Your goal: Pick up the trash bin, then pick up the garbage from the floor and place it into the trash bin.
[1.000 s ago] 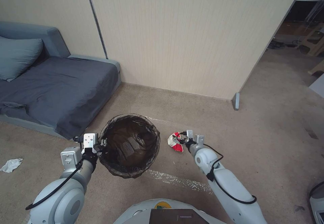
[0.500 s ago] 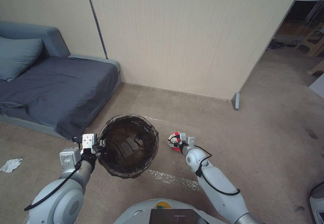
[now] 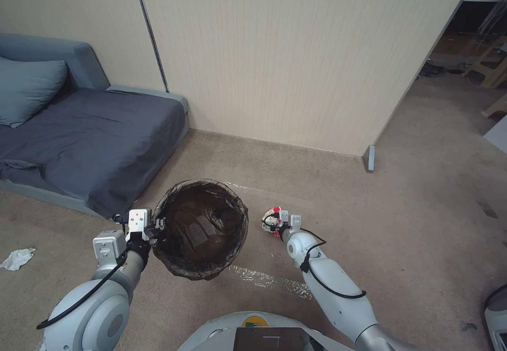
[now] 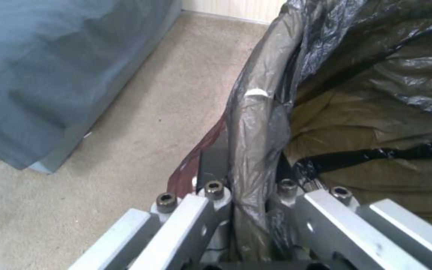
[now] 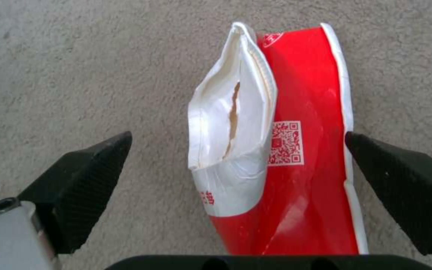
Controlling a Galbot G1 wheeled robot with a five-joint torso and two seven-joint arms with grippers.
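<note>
The trash bin (image 3: 200, 229), lined with a dark see-through bag, is in front of me to the left. My left gripper (image 3: 154, 228) is shut on its near-left rim. In the left wrist view that gripper (image 4: 250, 187) pinches the bag-covered rim (image 4: 256, 123) between its fingers. The garbage here is a crumpled red-and-white packet (image 3: 268, 220) lying on the beige carpet just right of the bin. My right gripper (image 3: 275, 224) is low over it and open. In the right wrist view the packet (image 5: 276, 150) lies between the two black fingers (image 5: 83, 180), with a wide gap on the left and almost none on the right.
A white crumpled tissue (image 3: 17, 258) lies on the carpet at far left. A grey sofa bed (image 3: 90, 139) stands left of the bin, and a beige wall panel (image 3: 296, 60) behind it. Pale tape (image 3: 269, 282) crosses the carpet near my base. Open carpet extends right.
My right arm has swung left and lowered, so the open gripper now straddles the red-and-white packet. The left gripper and the bin have barely moved.
</note>
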